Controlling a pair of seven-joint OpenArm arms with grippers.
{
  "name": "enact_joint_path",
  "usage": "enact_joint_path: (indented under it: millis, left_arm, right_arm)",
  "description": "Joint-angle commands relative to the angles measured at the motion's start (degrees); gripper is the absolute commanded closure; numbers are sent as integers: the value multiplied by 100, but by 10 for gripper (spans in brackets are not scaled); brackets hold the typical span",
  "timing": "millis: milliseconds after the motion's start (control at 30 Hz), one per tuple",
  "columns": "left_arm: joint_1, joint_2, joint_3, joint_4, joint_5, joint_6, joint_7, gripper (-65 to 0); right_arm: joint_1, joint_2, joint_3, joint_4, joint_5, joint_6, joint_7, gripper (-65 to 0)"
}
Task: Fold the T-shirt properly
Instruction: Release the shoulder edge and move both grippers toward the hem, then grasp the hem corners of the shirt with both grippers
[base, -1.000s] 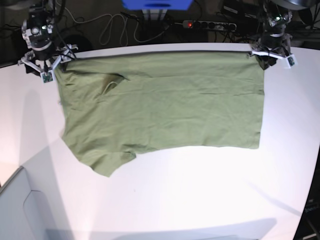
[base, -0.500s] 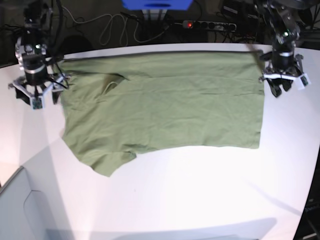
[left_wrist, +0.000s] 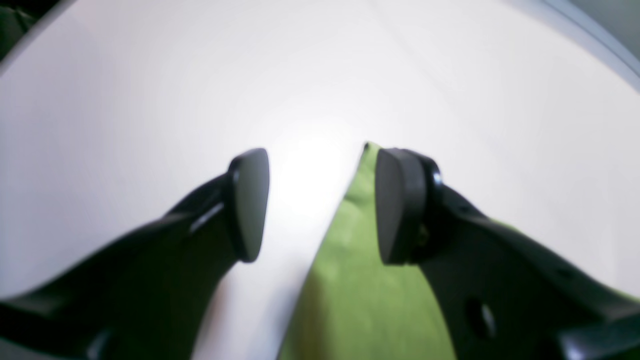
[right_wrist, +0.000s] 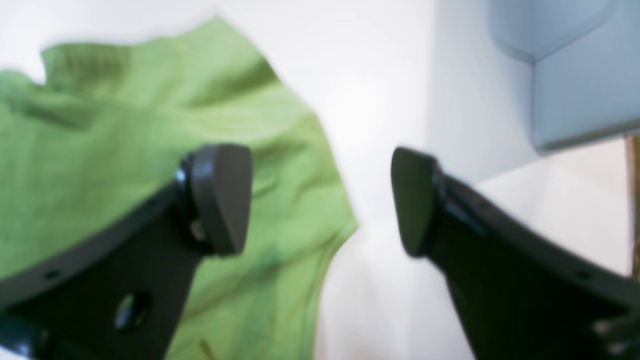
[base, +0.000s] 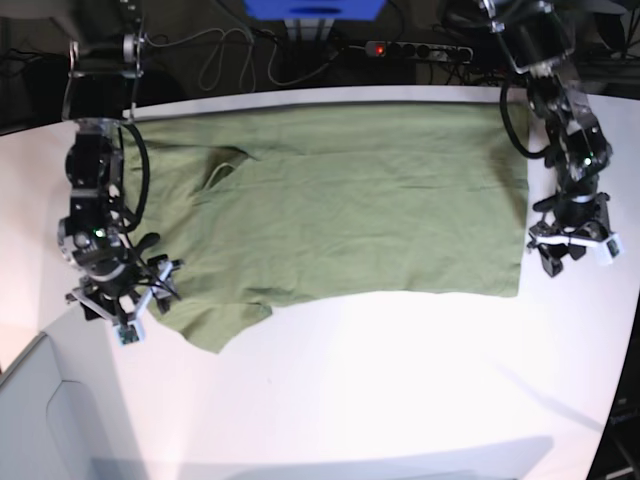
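With both claws open, lower left claw (base: 573, 250) and right claw (base: 118, 306) onto near T-shirt (base: 330, 210) corners; pinch both layers off counter (base: 400, 400) evenly.

In both wrist views we see soft, unfocused pictures: the T-shirt (right_wrist: 100, 130) shows only as blurred green cloth, and its weave and seams cannot be read. The left wrist view cuts the cloth off at its lower edge, and the black fingers (left_wrist: 400, 205) cover part of the hem. In the base view the right gripper (base: 118, 303) overlaps the sleeve; we cannot tell whether its jaws touch the cloth. The desk (base: 400, 400) runs past the frame.
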Motion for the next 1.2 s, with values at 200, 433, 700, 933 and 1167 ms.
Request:
enact_joint_path:
  millis: [200, 433, 700, 933, 1167]
  left_arm:
    - [-1521, -559, 1040, -2100, -38, -12, -209, -324]
    - [-2136, -559, 1910, -3120, -38, 23, -903, -323]
    - [-2154, -541, 1963, -3542, -38, 32, -947, -322]
    - [-2154, -533, 1963, -3639, -38, 6, -947, -224]
    - [-2154, -533, 1963, -3771, -38, 6, -947, -86]
  right_arm:
    - [77, 48, -7, -2, 9, -5, 92, -422]
    - [-240, 83, -16, 77, 9, -5, 118, -422]
    - [-240, 224, -7, 77, 9, -5, 118, -422]
    - [-11, 232, -7, 42, 9, -5, 127, -423]
    - [419, 118, -7, -274, 9, -5, 127, -427]
